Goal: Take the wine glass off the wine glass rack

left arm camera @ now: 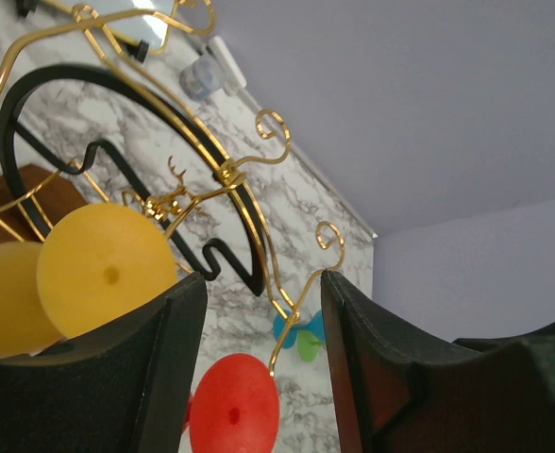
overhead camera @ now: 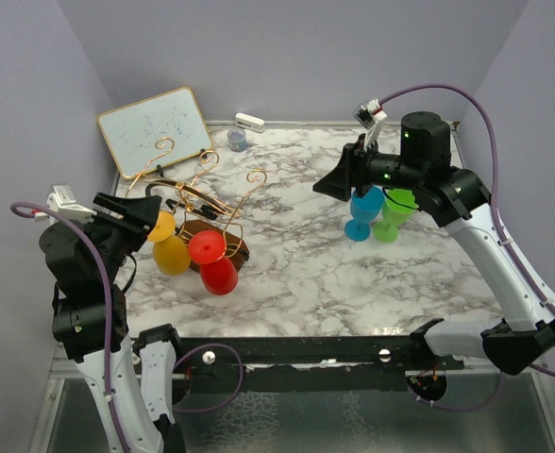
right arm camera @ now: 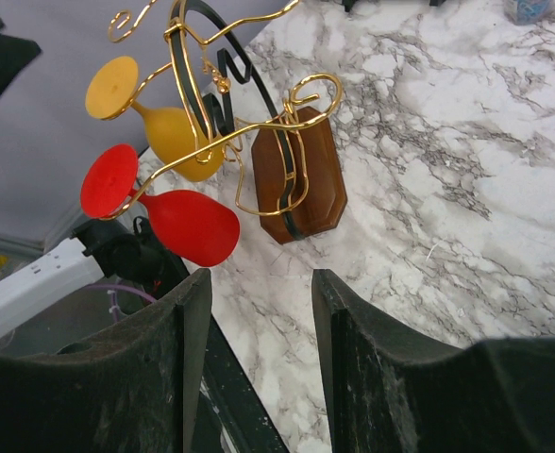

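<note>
The gold wire wine glass rack [overhead camera: 205,192] stands on its brown wooden base [overhead camera: 228,244] at the table's left. A yellow wine glass [overhead camera: 171,249] and a red wine glass [overhead camera: 217,267] hang from it upside down. My left gripper [overhead camera: 149,213] is open and empty, right beside the yellow glass's foot [left arm camera: 108,269]; the red foot [left arm camera: 235,408] shows between its fingers. My right gripper [overhead camera: 339,179] is open and empty, raised above the table, just left of a blue glass [overhead camera: 363,213] and a green glass [overhead camera: 391,216] standing upright. The right wrist view shows the rack [right arm camera: 223,123] and both hanging glasses far off.
A white whiteboard [overhead camera: 155,130] leans at the back left behind the rack. A white eraser [overhead camera: 249,121] and a small grey-blue cup [overhead camera: 237,140] lie at the back edge. Purple walls close in the table on three sides.
</note>
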Action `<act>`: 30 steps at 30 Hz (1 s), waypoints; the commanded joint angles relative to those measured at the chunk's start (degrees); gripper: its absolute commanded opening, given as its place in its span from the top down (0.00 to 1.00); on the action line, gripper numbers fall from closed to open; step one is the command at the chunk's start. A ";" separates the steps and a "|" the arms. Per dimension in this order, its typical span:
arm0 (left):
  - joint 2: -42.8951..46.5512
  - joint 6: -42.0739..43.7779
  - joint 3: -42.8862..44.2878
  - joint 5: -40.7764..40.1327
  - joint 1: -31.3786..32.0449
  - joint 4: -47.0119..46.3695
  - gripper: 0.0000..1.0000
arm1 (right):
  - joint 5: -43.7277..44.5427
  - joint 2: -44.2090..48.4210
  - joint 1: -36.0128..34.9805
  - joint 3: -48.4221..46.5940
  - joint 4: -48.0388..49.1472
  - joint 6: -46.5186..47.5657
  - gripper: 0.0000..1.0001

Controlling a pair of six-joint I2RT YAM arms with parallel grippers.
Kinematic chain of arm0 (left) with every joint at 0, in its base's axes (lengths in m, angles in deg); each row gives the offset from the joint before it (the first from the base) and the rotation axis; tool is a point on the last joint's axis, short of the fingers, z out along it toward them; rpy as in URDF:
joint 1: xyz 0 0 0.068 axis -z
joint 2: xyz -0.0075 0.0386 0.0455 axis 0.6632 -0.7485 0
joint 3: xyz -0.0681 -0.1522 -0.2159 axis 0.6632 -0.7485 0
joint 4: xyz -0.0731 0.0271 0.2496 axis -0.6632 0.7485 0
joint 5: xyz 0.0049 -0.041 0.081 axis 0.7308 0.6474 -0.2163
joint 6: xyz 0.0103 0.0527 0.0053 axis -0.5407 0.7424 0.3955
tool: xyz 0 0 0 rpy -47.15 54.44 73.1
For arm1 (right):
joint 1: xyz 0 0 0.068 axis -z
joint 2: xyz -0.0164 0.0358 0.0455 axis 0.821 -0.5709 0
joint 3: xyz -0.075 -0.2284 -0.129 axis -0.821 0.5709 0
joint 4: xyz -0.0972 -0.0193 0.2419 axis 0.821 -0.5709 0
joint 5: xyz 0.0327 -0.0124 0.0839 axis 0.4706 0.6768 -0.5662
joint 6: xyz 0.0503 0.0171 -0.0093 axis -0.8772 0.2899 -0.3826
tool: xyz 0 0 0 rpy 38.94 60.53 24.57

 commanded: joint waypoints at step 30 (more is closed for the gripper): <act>-20.38 8.72 20.34 -31.98 40.44 -11.75 0.51 | 4.05 -3.17 -0.24 -2.85 -0.51 1.44 0.53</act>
